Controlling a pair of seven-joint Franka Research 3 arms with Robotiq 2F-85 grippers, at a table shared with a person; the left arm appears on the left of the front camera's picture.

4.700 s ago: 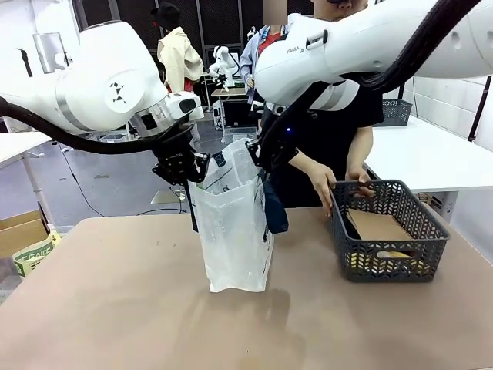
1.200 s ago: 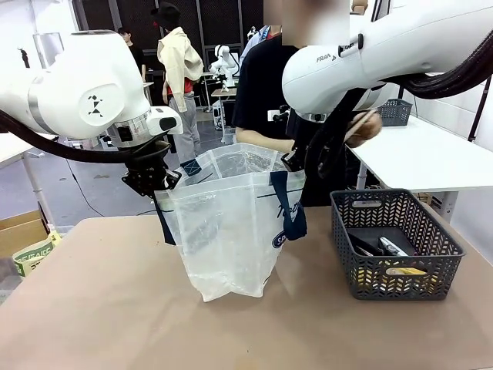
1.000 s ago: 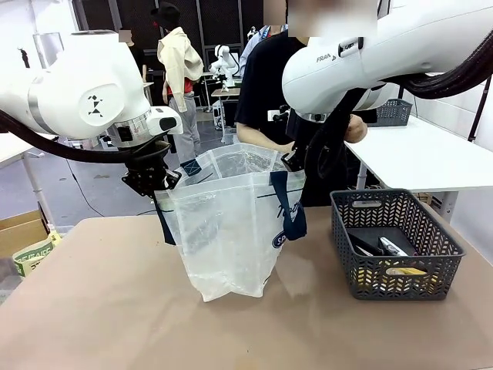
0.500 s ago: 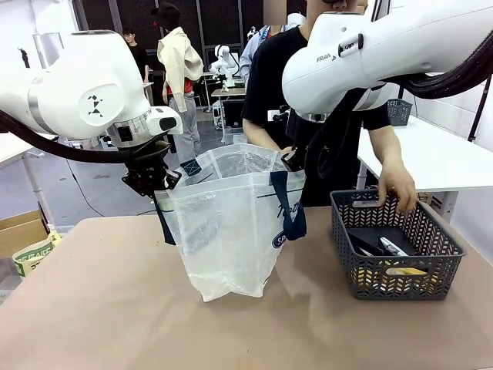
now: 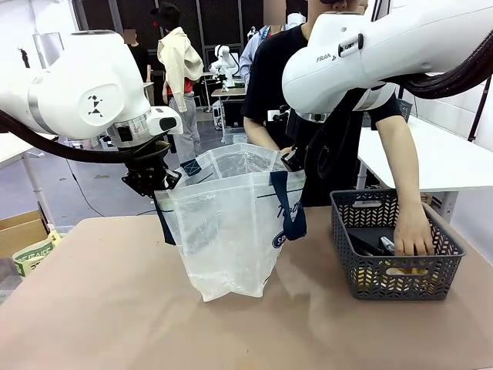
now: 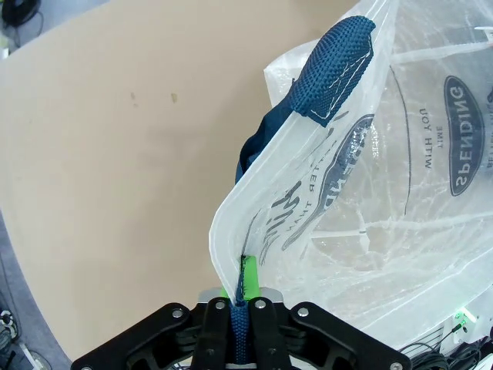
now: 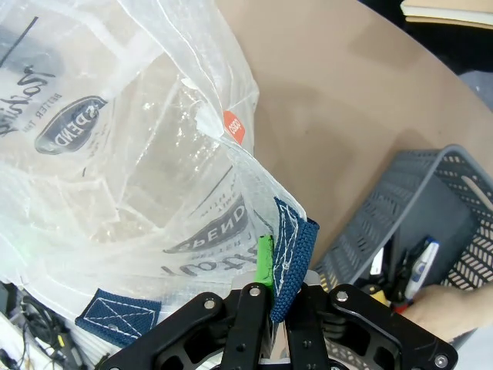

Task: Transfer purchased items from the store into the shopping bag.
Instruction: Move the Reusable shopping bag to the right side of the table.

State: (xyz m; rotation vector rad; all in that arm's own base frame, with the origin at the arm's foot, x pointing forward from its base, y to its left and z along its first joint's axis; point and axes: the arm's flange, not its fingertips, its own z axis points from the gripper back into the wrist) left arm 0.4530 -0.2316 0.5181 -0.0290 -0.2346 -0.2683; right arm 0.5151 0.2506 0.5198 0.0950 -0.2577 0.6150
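Brown tabletop (image 5: 115, 308): frosted shopping bag (image 5: 223, 231), navy handles (image 5: 293, 214), mouth open.

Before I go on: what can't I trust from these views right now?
Front view: what, if anything, the person's hand holds in the basket; hand and basket wall hide it.
All views: what lies inside the shopping bag; frosted, creased plastic blurs it.
Right wrist view: the basket's far part, cut off by the right edge.

Shopping bag (image 5: 223, 231): frosted translucent plastic, navy strap handles, navy oval logo; upright on desk (image 5: 115, 308), mouth stretched wide open. Grey basket (image 5: 389, 285), herringbone sides, to its right, apart, lower. Inside: black item (image 5: 368, 240), yellow obj (image 5: 402, 271), white-blue tube (image 7: 420, 266).
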